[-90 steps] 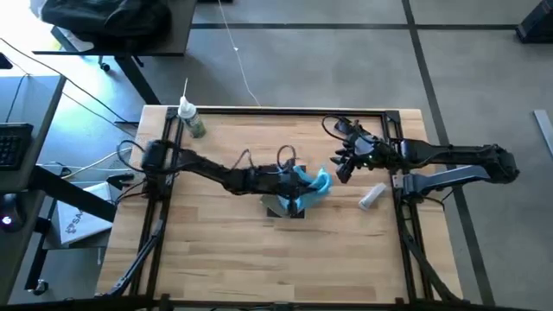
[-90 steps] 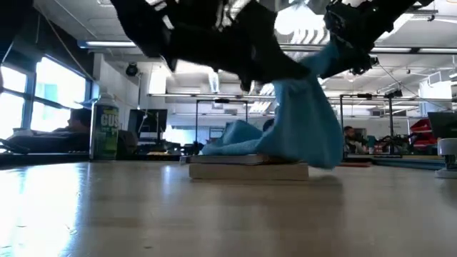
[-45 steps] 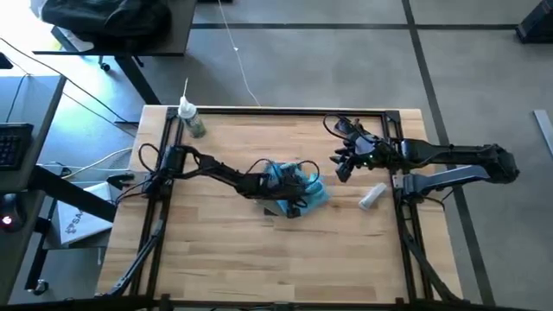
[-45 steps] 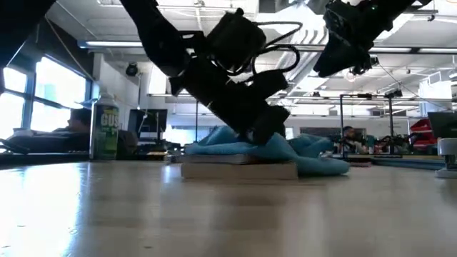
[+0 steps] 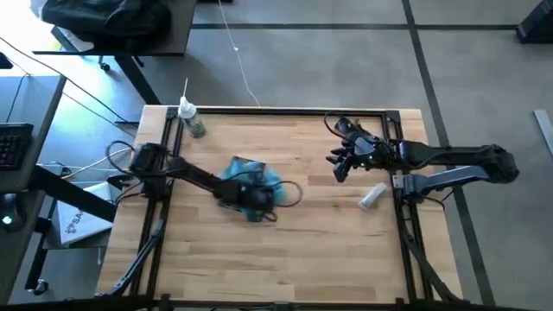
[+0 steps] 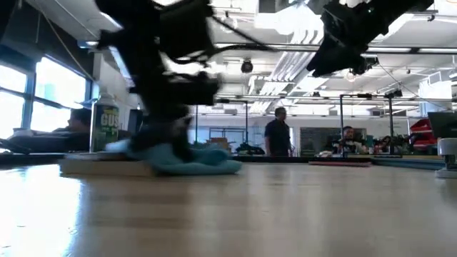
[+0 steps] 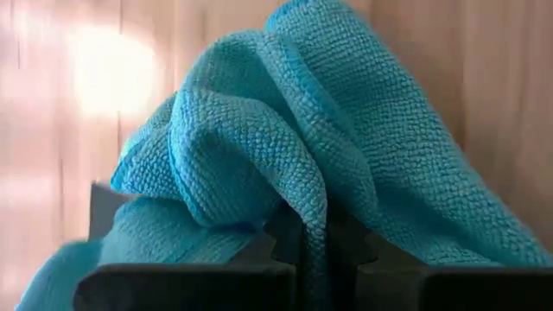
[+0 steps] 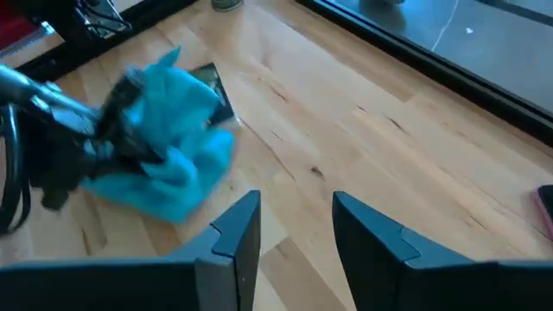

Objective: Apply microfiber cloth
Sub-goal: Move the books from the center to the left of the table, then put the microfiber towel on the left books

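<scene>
We see left gripper (image 5: 251, 200) pinching the microfiber cloth (image 5: 251, 175) | cloth and book beneath it now left of centre in the high view, dragged leftward from mid-table | right gripper (image 5: 339, 166) spread, hovering upper right, unmoved.

A grey tiled floor (image 5: 346, 60) surrounds the wooden surface (image 5: 302, 250). Bright windows (image 6: 61, 93) line one side of the room, ceiling lights (image 6: 307, 28) glow overhead, and a person (image 6: 275, 135) stands far behind near workbenches (image 6: 400, 158)
</scene>
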Motion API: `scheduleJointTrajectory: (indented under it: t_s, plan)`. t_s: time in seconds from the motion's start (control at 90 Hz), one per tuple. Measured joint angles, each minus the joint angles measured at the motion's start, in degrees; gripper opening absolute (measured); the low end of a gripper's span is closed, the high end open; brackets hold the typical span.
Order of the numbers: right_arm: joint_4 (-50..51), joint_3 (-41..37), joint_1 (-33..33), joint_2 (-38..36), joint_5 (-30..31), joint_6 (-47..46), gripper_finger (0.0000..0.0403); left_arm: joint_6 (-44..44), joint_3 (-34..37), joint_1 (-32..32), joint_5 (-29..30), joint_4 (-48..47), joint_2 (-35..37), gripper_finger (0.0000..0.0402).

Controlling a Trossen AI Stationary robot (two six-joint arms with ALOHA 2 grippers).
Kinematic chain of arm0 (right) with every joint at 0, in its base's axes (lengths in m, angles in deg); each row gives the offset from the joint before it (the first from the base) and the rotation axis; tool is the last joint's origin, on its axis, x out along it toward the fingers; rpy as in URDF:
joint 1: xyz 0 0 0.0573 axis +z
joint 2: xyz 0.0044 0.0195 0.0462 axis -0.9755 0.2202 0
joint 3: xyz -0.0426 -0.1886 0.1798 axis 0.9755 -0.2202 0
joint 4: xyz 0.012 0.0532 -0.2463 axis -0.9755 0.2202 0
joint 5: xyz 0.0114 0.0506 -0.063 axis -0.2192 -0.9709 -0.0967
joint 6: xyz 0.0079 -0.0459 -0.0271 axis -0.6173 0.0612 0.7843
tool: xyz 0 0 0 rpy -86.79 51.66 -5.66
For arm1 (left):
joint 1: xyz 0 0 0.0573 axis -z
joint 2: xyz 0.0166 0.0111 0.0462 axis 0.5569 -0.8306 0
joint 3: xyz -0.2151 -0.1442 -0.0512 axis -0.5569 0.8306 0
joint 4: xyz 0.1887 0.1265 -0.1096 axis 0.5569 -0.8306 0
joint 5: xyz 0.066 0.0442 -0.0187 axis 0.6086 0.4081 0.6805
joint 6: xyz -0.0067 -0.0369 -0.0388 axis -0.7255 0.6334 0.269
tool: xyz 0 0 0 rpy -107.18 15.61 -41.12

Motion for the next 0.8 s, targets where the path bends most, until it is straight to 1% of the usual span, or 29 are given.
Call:
scheduleJointTrajectory:
  t_s: [0.156,0.244,0.333,0.411,0.5,0.544,0.578,0.633,0.678,0.711,0.744,0.8]
  plan:
    - [-8.53,-3.04,0.02,3.44,-0.34,0.02,0.0114,12.24,8.28,3.64,-0.13,-11.28,11.63,0.0]
    - [-11.94,-3.22,0.07,6.81,-1.04,0.34,0.0114,16.12,11.77,5.56,1.86,-11.14,18.32,0.0]
    - [-15.36,-3.26,0.07,10.75,-1.26,1.04,0.0114,15.56,13.71,6.21,4.26,-3.04,23.68,0.0]
    - [-18.96,-3.26,0.07,14.08,-1.64,1.22,0.0114,11.19,14.78,6.11,4.87,7.12,26.75,0.0]
    - [-21.44,-2.96,0.07,17.54,-3.22,2.26,0.0114,4.81,14.92,5.81,4.32,18.25,28.5,0.0]
    - [-20.65,-2.15,0.07,18.71,-3.38,3.49,0.0114,1.95,14.83,5.67,2.47,24.71,29.24,0.0]
    - [-19.07,-1.19,0.07,19.28,-3.42,4.57,0.0114,-0.02,14.81,5.65,0.01,30.27,29.72,0.0]
    - [-15.2,0.85,-0.01,19.63,-2.36,6.53,0.0114,-2.75,14.72,5.63,-6.47,38.76,30.79,0.0]
    - [-11.88,2.7,-0.02,19.64,-0.5,7.96,0.0114,-4.94,14.7,5.71,-12.97,44.11,31.96,0.0]
    - [-9.12,4.15,-0.02,19.64,1.14,8.9,0.0114,-6.26,14.69,5.85,-16.79,46.97,32.97,0.0]
    - [-6.22,5.65,-0.02,19.64,2.74,9.66,0.0114,-7.29,14.67,6.09,-19.18,48.71,34.21,0.0]
    - [-2.35,8.06,-0.04,19.64,4.65,10.97,0.0114,-8.52,14.65,6.49,-20.03,48.94,36.67,0.0]
